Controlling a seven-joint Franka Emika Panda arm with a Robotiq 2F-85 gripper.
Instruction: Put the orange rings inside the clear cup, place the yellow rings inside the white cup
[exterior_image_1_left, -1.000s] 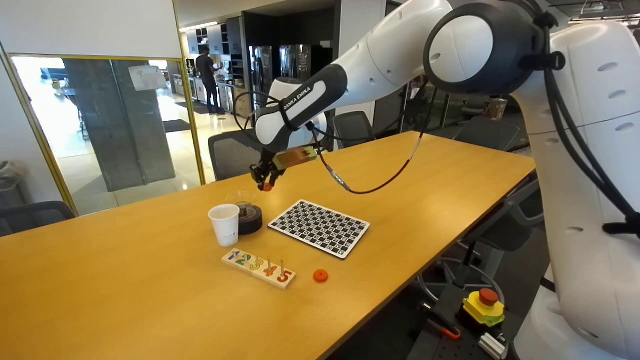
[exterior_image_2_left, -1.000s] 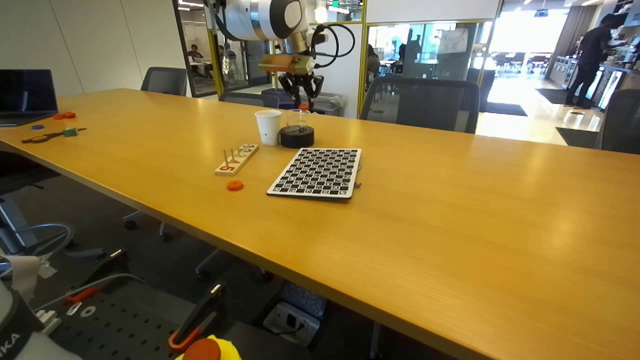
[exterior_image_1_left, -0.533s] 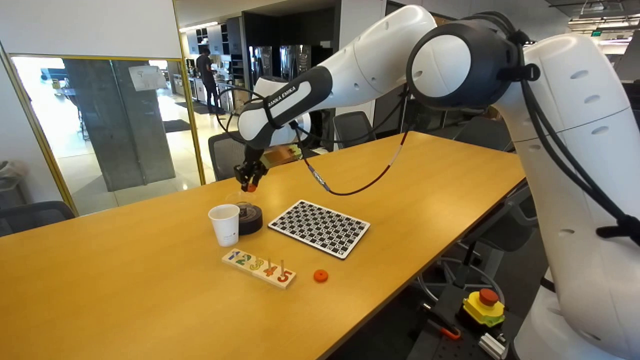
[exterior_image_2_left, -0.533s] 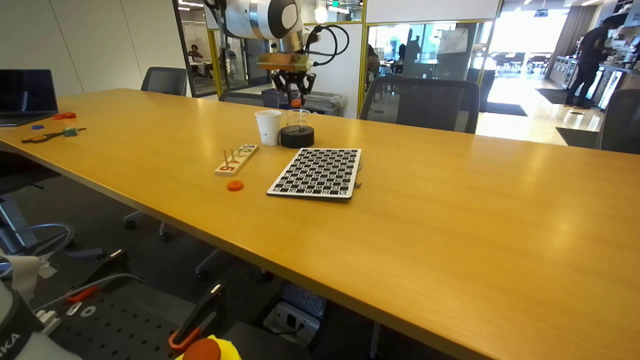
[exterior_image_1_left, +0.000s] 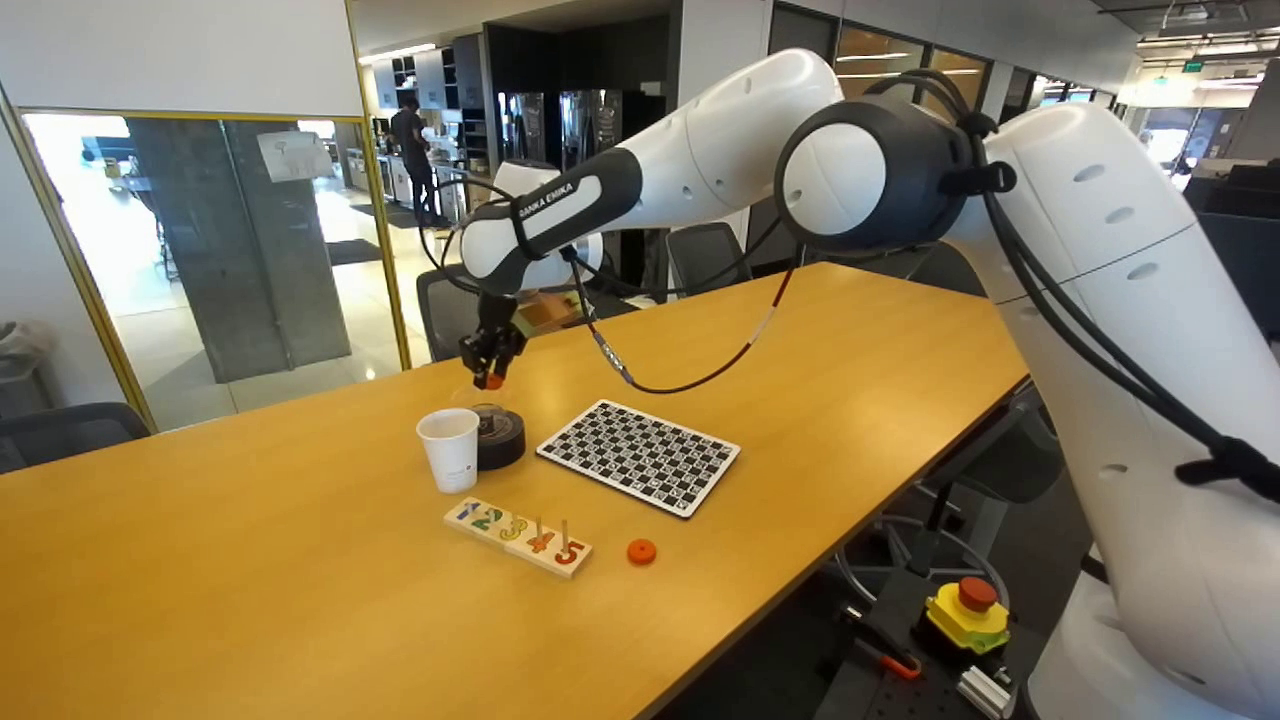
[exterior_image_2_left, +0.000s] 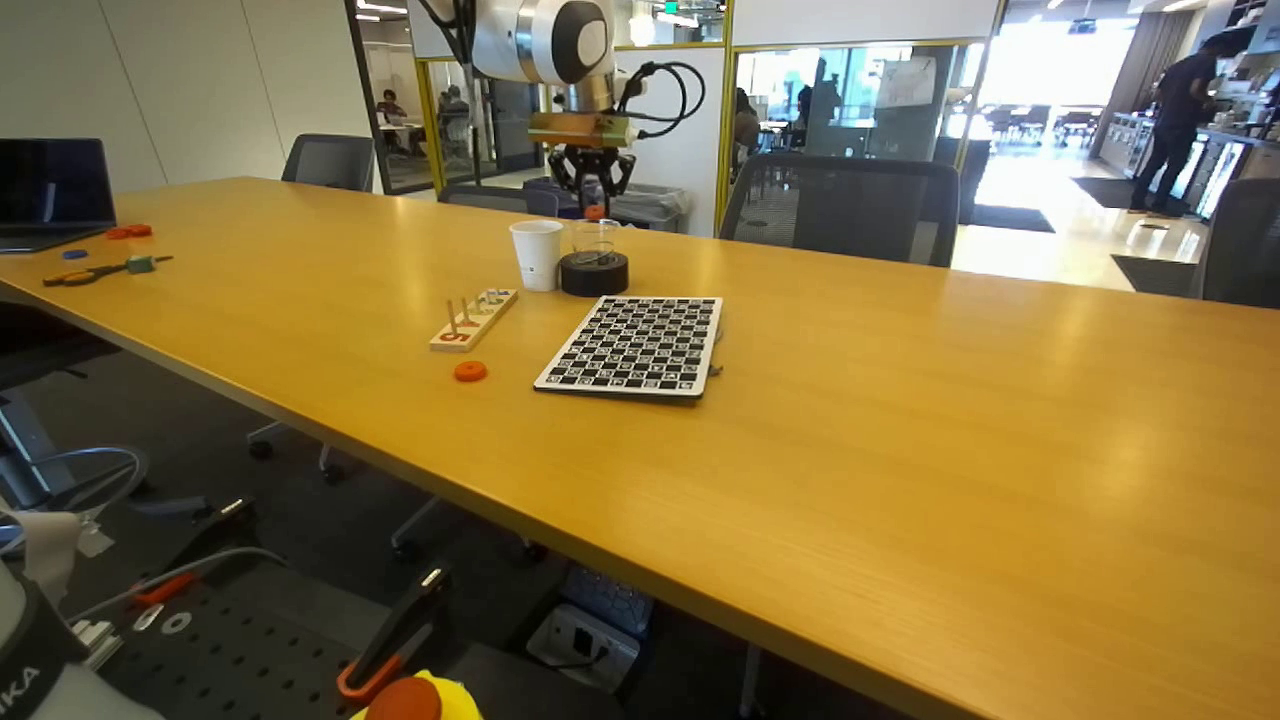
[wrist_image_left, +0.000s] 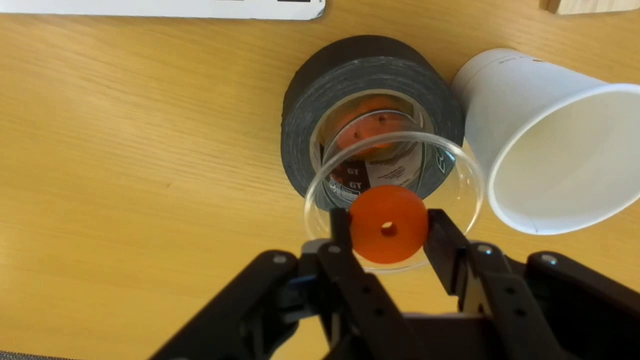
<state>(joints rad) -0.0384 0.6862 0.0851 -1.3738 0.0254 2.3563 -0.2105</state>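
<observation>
In the wrist view, the gripper (wrist_image_left: 388, 225) pinches an orange ring (wrist_image_left: 389, 206), which covers part of the near side of the mouth of the clear cup (wrist_image_left: 400, 136). The cup stands in the hole of a roll of black tape (wrist_image_left: 370, 75); orange pieces (wrist_image_left: 369, 131) show at the cup's base, their number unclear. Just right is the white cup (wrist_image_left: 510, 100). Far left lies the edge of a white board (wrist_image_left: 200, 8), far right a piece of wood (wrist_image_left: 590, 6), all over a wooden table (wrist_image_left: 125, 125).

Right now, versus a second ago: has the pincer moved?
Yes. In an exterior view the pincer has shifted left in the picture, closer to the white cup, which stays put.
</observation>
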